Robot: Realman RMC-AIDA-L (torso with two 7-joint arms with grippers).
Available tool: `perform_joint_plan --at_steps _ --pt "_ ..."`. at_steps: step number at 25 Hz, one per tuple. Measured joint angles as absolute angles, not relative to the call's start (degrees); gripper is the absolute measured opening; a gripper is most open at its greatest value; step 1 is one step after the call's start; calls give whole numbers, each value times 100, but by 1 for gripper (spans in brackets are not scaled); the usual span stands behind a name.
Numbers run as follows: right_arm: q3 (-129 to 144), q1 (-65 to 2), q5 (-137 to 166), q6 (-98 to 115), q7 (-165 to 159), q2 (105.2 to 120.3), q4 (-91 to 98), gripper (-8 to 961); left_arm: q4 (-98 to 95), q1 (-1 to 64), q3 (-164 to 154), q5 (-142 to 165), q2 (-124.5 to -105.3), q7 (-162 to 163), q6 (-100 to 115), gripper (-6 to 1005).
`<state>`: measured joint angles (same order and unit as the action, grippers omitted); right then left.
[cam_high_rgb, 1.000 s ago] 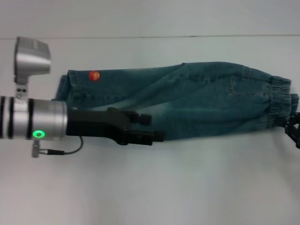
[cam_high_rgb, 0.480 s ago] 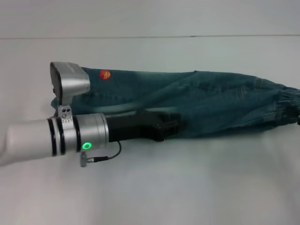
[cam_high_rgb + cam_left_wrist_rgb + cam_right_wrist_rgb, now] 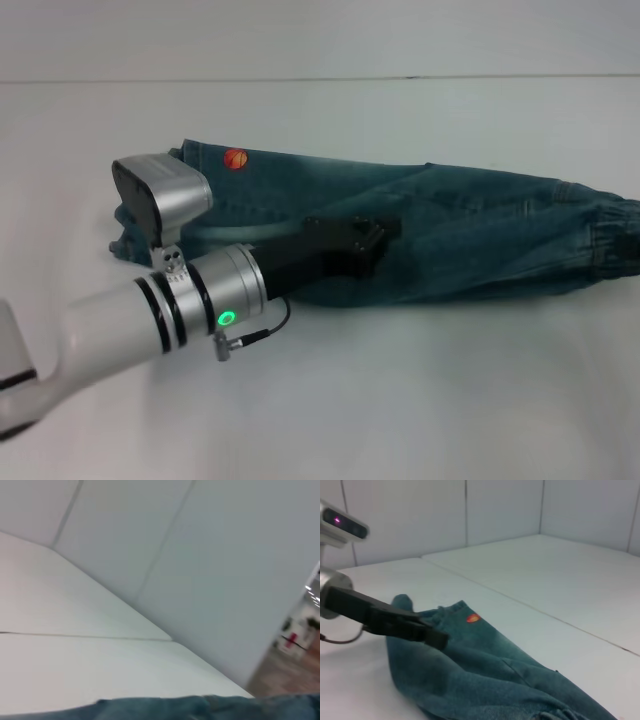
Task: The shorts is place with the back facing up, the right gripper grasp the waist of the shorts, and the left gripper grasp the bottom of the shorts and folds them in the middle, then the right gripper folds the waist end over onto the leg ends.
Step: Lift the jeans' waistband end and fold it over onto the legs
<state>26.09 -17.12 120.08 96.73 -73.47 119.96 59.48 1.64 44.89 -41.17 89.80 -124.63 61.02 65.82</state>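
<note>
White worktop (image 3: 420, 400) carries the shorts (image 3: 450, 240), laid lengthwise and already doubled leg over leg, so the first fold is judged done; the waist (image 3: 605, 240) is not yet brought over the hems (image 3: 190, 160). Whether the left tool (image 3: 355, 243), above mid-fabric, is clenched cannot be told. The right tool is unseen.

shorts (image 3: 450, 235): faded denim cloth, matt, creased | desk (image 3: 400, 400): smooth, matt white | left gripper (image 3: 375, 238): matt black plastic

No legible txt/nos. anywhere, incl. shorts (image 3: 450, 235).
</note>
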Motion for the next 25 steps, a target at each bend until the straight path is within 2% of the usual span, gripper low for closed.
perform_joint_plan --at_steps 3,11,12,18,20,25 --pt "2593 -1695 11998 9826 -7419 11997 6083 52 710 4624 -3597 8955 -12463 5459 6291 14" --pt "2391 -1777 11697 10010 -7557 11916 6465 52 1384 4924 -3122 9005 -12463 4607 5523 16" --pt "2386 -1872 11632 10012 -7557 11864 6470 52 1393 4928 -3117 9017 -12463 4601 5520 15" --pt "2382 -2268 11604 9972 -7559 11777 6379 52 1523 4961 -3058 9168 -12463 4587 5632 16" --pt "2388 -2468 11590 9962 -7527 11715 6215 52 1615 4972 -2878 9381 -12462 4526 5683 16" --pt "2448 -3139 11558 9939 -7206 11422 5226 48 1951 4948 -2116 10095 -12462 4230 5758 16"
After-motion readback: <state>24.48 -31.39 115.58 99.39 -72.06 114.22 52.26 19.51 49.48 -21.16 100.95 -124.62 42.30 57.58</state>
